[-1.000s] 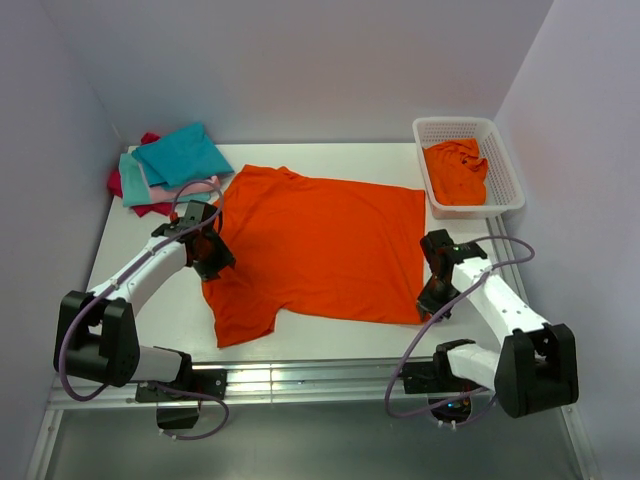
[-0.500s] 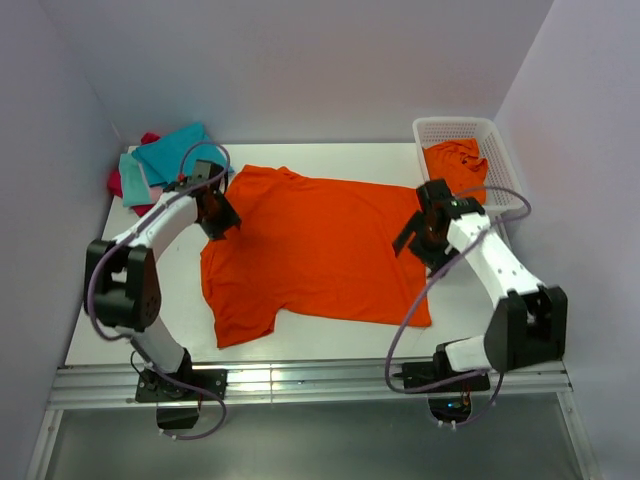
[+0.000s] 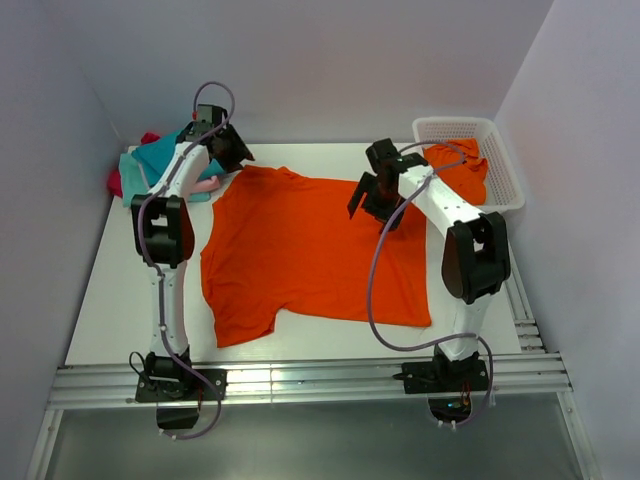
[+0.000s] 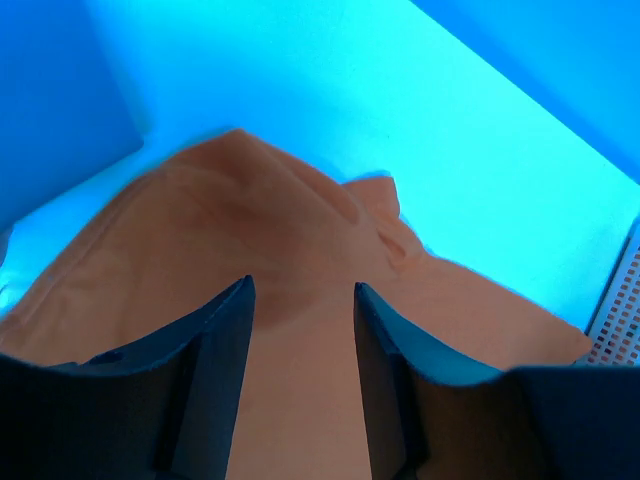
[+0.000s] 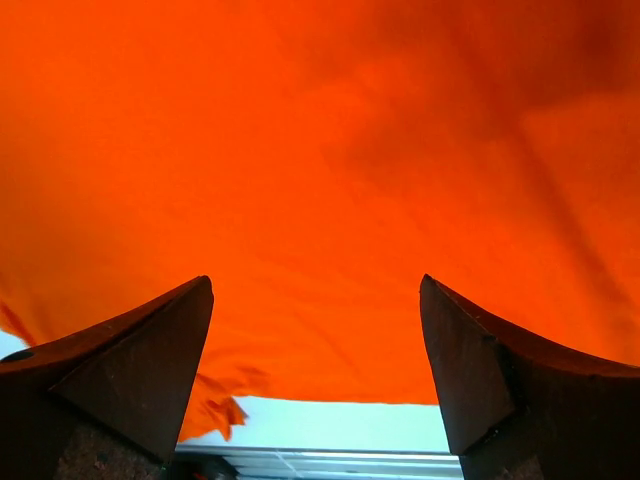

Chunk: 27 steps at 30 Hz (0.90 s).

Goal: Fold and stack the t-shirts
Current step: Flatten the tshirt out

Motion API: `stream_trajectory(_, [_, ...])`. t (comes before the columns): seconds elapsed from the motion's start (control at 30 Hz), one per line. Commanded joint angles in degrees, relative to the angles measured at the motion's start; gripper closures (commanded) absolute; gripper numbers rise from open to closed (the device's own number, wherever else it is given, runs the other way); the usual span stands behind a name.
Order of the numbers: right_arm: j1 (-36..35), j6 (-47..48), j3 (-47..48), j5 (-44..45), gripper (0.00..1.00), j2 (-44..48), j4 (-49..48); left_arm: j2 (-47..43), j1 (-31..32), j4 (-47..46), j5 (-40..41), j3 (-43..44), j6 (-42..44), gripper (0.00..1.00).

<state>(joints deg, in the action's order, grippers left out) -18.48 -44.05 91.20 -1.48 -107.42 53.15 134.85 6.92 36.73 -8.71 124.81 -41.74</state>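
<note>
A bright orange t-shirt lies spread flat in the middle of the table. My left gripper is open and empty over the shirt's far left corner. In the left wrist view its jaws stand apart above the orange fabric. My right gripper is open wide and empty above the shirt's far edge, right of the middle. In the right wrist view orange cloth fills most of the space between the jaws. Folded teal, pale pink and crimson tees are stacked at the far left.
A white lattice basket stands at the far right and holds a crumpled orange tee. Walls close in the table at the back and both sides. The metal rail runs along the near edge.
Both arms have stretched away from the near sides of the shirt to its far edge. The left gripper went to the far left corner, the right to the far edge. The shirt stayed put.
</note>
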Motion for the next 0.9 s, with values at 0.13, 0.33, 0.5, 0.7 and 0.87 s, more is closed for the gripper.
stream_trajectory(0.13, [-0.68, 3.70, -8.66, -0.02, 0.10, 5.89, 0.82, 6.99, -1.38, -11.50, -4.82, 5.78, -1.50, 0.48])
stream_trajectory(0.33, [-0.59, 5.47, -10.16, 1.21, 0.10, 6.61, 1.70, 11.66, -0.59, -13.70, -4.13, 8.52, -2.12, 0.47])
stream_trajectory(0.5, [-0.42, 5.82, -10.60, 1.04, 0.10, 5.73, 1.35, 12.64, 1.43, -11.17, -0.35, 4.06, 0.33, 0.49])
stream_trajectory(0.7, [-0.15, 6.00, -9.37, 0.95, 0.10, 3.53, 0.91, 6.33, 2.92, -8.96, 5.44, -12.90, 0.34, 0.54])
stream_trajectory(0.87, [0.11, 5.65, -10.60, 0.86, 0.10, 3.70, 0.21, -2.47, 4.33, -6.06, 8.45, -29.16, 1.83, 0.61])
